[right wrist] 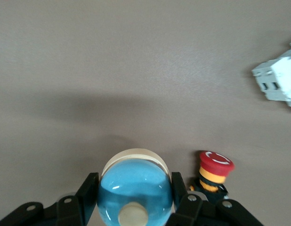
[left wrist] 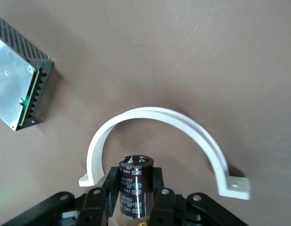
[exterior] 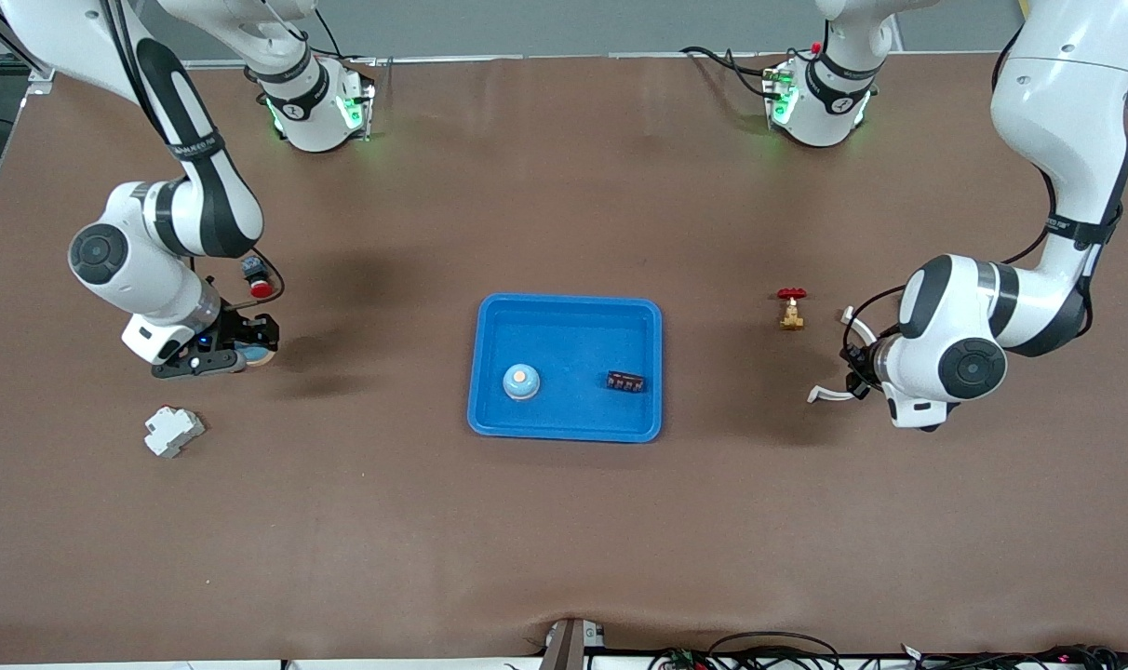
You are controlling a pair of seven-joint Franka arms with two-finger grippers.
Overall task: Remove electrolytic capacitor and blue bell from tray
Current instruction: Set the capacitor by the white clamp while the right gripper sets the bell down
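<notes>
The left gripper [left wrist: 136,200] hangs over the counter [exterior: 564,521] at the left arm's end, its fingers [left wrist: 160,188] clenched on an upright dark capacitor [left wrist: 135,188]; a white clamp [left wrist: 159,141] arcs just beside it. The right gripper [right wrist: 135,202] is over the counter at the right arm's end, grasping a blue bell [right wrist: 134,193], near a red button [right wrist: 214,170]. The blue tray [exterior: 490,372] mid-counter holds another bell [exterior: 521,381] and another capacitor
</notes>
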